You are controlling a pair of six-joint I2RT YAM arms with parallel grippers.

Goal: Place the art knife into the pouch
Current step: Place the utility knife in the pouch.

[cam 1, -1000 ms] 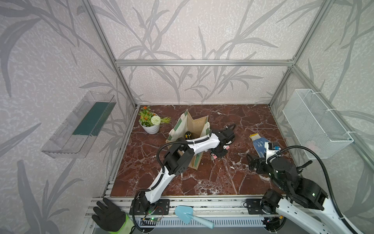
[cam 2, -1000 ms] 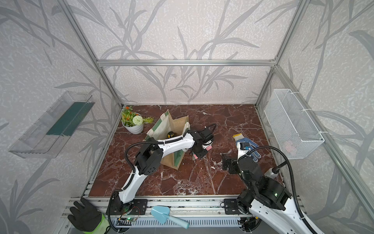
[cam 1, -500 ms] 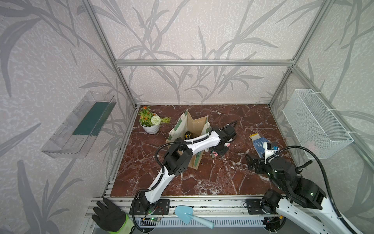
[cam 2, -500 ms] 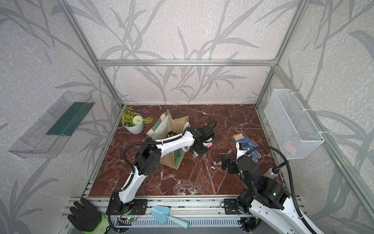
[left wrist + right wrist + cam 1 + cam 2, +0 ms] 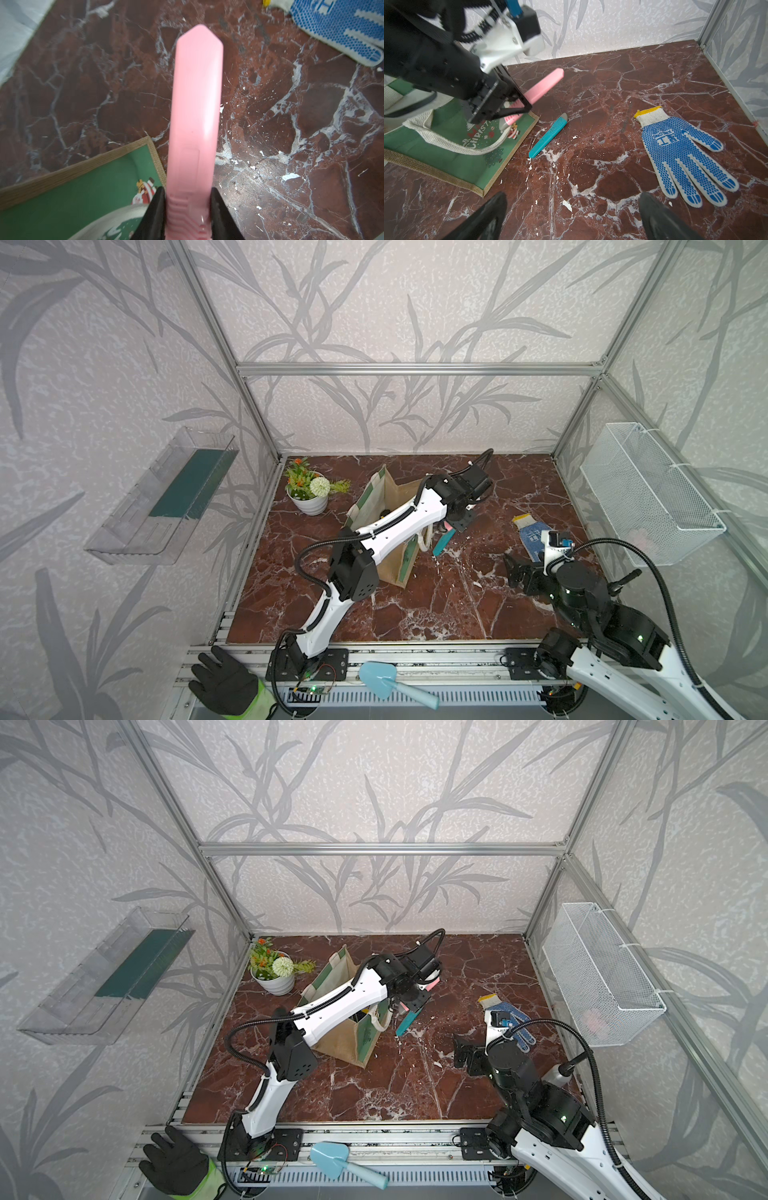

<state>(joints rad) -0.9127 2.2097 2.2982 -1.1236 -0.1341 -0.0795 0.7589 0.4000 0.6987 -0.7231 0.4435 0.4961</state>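
Our left gripper (image 5: 188, 199) pinches the pink art knife (image 5: 196, 104) by its ridged end, which we judge light, stiff and slippery, while our right gripper (image 5: 573, 195) gapes empty.

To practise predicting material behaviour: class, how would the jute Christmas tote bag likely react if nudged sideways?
The jute tote bag probably slides or tips: it stands tall on a smooth marble tabletop. Its walls seem fairly stiff, since the mouth stands open. The white rope handle droops over the side, so it likely flops.

Pouch (image 5: 456, 166) green panel: white "CHRIST…", rest hidden. Glove (image 5: 675, 149) back: blue lettering, unreadable.
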